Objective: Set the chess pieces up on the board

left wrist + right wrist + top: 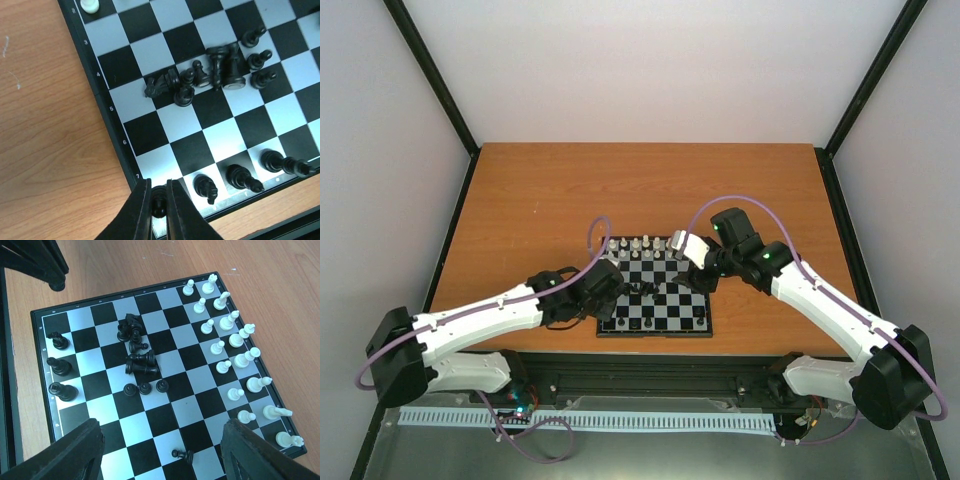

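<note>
**Left jaws clamp a black piece at the corner; right jaws gape above the board**

The board (655,331) lies on the wooden desk (540,200), just ahead of both arms. The left jaws are closed on a small black piece (159,202). Their fingers (137,217) pinch it from both sides over the corner square by the rim. Whether it touches the square I cannot tell. Beside it, in the same edge row, stand three more black pieces (242,179). A heap of black pieces (215,75) lies tumbled near mid-board, several on their sides. The right jaws stand wide apart with nothing between them, and their fingers (75,450) hang above the board. The white pieces (246,358) stand in two rows along the opposite edge. One black pawn (182,455) lies alone, well apart from the heap.
</note>
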Motion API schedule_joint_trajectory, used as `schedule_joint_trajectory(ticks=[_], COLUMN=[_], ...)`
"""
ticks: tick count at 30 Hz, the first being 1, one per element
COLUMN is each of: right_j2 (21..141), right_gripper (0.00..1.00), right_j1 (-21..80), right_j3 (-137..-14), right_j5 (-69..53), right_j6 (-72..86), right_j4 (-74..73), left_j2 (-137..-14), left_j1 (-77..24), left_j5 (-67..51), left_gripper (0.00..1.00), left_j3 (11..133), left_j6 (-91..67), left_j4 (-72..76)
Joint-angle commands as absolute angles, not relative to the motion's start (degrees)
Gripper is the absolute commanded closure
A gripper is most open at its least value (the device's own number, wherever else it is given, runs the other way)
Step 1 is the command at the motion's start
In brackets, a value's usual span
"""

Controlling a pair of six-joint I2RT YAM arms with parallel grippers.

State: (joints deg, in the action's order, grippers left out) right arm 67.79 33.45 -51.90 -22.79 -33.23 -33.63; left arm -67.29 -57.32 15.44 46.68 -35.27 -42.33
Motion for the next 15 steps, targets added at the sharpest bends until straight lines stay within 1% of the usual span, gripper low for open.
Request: schedule_joint_trajectory(ticks=[1,8,15], right_j2=[67.28,67.23,67.41], right_gripper=[0.35,0.35,0.35], right_j1=[32.88,32.70,32.70], right_j3=[-51.50,-51.55,-51.61], right_j5=[-22.64,-23.19,-23.62], right_j6=[-33.91,-34.03,-34.16], right_j4=[-33.27,-33.47,-33.76], left_j2=[-69.28,-74.20,-78.21], left_j1=[-57.83,-57.82,-57.83], left_j5=[13.91,12.60,13.83], left_gripper=[0.91,0.91,0.91], left_j3=[45.79,45.07,45.79], left_j6=[-33.16,-31.96,-31.02], left_j4=[-38.61,-34.90,-34.47])
